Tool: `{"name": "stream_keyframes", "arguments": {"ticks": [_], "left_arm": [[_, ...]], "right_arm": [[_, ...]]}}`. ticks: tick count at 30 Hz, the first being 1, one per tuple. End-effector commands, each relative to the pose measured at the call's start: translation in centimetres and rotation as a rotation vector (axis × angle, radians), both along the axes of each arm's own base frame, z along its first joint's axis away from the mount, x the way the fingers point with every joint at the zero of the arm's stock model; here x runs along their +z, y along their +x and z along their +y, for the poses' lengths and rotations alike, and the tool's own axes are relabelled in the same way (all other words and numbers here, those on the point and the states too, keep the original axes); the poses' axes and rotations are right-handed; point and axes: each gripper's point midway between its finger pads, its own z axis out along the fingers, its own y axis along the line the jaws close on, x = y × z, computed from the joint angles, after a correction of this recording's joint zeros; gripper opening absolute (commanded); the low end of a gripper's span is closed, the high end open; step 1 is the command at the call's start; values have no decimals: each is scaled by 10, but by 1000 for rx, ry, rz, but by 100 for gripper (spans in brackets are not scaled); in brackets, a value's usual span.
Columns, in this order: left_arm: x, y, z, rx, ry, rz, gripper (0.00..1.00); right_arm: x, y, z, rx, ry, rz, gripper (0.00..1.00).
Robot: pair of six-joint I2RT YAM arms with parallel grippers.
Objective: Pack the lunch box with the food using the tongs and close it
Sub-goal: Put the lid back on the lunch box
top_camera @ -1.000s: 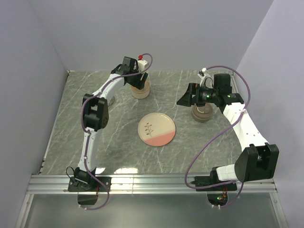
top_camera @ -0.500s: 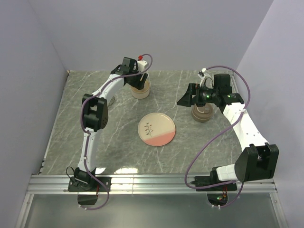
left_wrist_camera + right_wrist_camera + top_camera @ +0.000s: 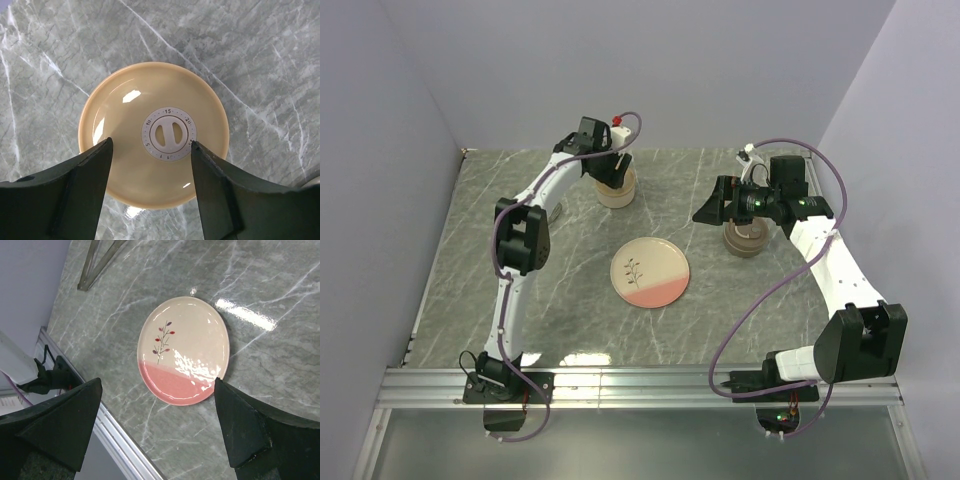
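Note:
In the left wrist view the lunch box [image 3: 150, 125] is a round cream container whose lid carries a white dial [image 3: 168, 134]. My left gripper [image 3: 151, 141] hangs open straight above it, a finger on each side of the dial and nothing held. From above, that box [image 3: 616, 188] sits at the back under the left gripper [image 3: 610, 165]. My right gripper [image 3: 157, 382] is open and empty, high over the table's right side. The silver tongs [image 3: 97, 262] lie on the marble at the top left of the right wrist view. No food shows.
A pink-and-cream plate [image 3: 649, 272] with a sprig drawing lies bare at the table's centre, also seen as the plate [image 3: 184, 350] from the right wrist. A brownish round container [image 3: 745, 238] stands under the right arm. A metal rail [image 3: 640, 385] runs along the near edge.
My left wrist has stayed in place. Nothing differs.

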Motion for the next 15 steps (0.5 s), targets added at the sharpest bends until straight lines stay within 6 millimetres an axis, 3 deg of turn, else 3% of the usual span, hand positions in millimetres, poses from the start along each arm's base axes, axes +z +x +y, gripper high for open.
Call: {"name": "stream_keyframes", "arguments": {"ticks": [1, 3, 5, 6, 7, 9, 12, 15], "left_arm": [[-17, -25, 3, -7, -23, 121, 69], [-1, -22, 3, 15, -81, 98, 69], [34, -15, -3, -3, -164, 18, 68], [39, -14, 4, -4, -183, 6, 67], [65, -9, 4, -20, -221, -59, 67], [91, -4, 17, -36, -263, -108, 69], [114, 3, 37, -76, -272, -155, 71], [107, 8, 59, -131, -219, -170, 71]], "right_arm": [[8, 0, -2, 10, -2, -40, 100], [7, -1, -1, 15, 2, -36, 100], [5, -2, 0, 21, 4, -27, 100], [4, -3, 0, 24, 4, -24, 100], [4, -4, -1, 27, -1, -24, 100], [5, -6, -2, 34, -14, -31, 100], [5, -7, -3, 39, -25, -37, 100], [3, -9, -4, 47, -33, -41, 100]]}}
